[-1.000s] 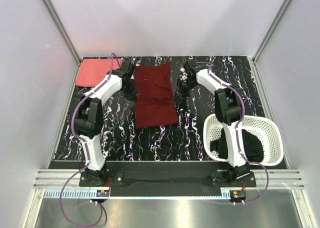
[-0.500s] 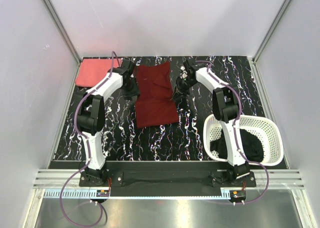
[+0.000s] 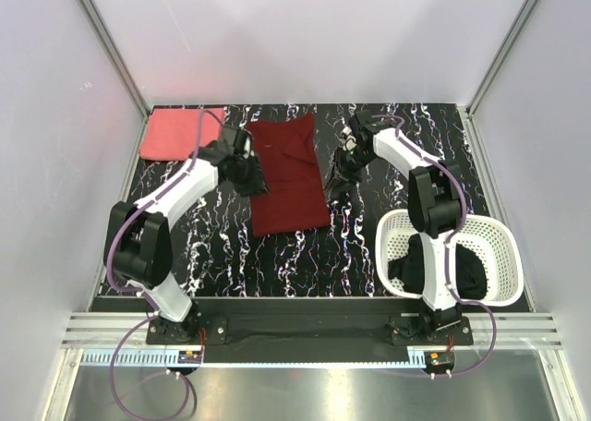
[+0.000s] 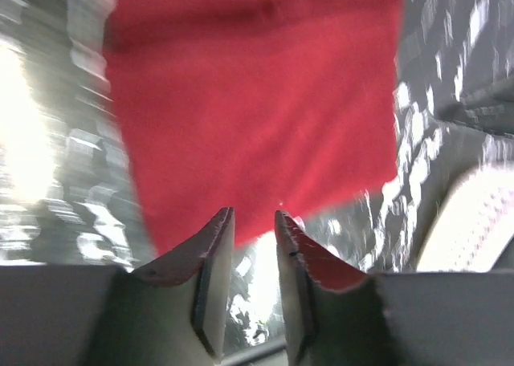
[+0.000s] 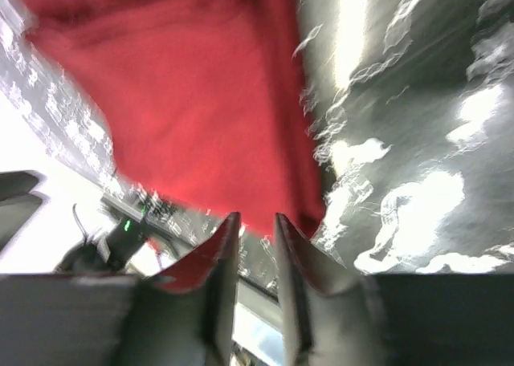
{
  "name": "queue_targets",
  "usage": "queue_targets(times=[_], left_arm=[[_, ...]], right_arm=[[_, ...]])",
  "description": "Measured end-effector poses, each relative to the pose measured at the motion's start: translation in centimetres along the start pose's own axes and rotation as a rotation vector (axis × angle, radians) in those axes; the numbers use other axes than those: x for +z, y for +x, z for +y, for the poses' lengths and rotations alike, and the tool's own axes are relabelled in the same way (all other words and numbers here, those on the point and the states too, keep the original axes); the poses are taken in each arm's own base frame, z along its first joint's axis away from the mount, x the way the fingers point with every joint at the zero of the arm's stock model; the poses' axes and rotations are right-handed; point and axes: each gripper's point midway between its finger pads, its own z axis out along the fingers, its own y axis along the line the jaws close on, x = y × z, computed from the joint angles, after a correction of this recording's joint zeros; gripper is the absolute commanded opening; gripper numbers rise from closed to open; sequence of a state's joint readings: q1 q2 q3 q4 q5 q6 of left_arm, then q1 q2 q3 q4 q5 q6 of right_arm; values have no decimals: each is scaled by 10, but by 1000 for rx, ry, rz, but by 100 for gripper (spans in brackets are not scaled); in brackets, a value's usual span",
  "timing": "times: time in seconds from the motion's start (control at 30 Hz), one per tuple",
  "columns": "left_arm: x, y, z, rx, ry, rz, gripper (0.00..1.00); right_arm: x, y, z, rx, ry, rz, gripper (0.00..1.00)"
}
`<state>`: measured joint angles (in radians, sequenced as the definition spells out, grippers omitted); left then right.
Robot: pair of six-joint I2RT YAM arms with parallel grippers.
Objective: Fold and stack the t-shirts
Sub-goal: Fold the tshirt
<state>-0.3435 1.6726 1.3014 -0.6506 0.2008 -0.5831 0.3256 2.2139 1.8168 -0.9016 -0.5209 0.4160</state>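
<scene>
Three shirts: the black t-shirt (image 3: 466,271) lies in the white basket (image 3: 505,247), the maroon t-shirt (image 3: 288,176) folded on the bench (image 3: 277,255), the coral t-shirt (image 3: 175,133) far left — left pincer (image 3: 249,175) and right pincer (image 3: 343,177) flank the maroon, jaws slightly parted, gripping nothing.

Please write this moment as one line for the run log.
maroon t-shirt: folded, flat | left pincer: ajar, empty | right pincer: ajar, empty | coral t-shirt: far left | black t-shirt: in basket
</scene>
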Motion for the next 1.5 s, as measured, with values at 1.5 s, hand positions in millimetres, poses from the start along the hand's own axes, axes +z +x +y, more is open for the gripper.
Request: queue_targets(times=[1.5], left_arm=[[33, 77, 36, -10, 118, 153, 25]], right_arm=[[25, 22, 25, -88, -152, -25, 4]])
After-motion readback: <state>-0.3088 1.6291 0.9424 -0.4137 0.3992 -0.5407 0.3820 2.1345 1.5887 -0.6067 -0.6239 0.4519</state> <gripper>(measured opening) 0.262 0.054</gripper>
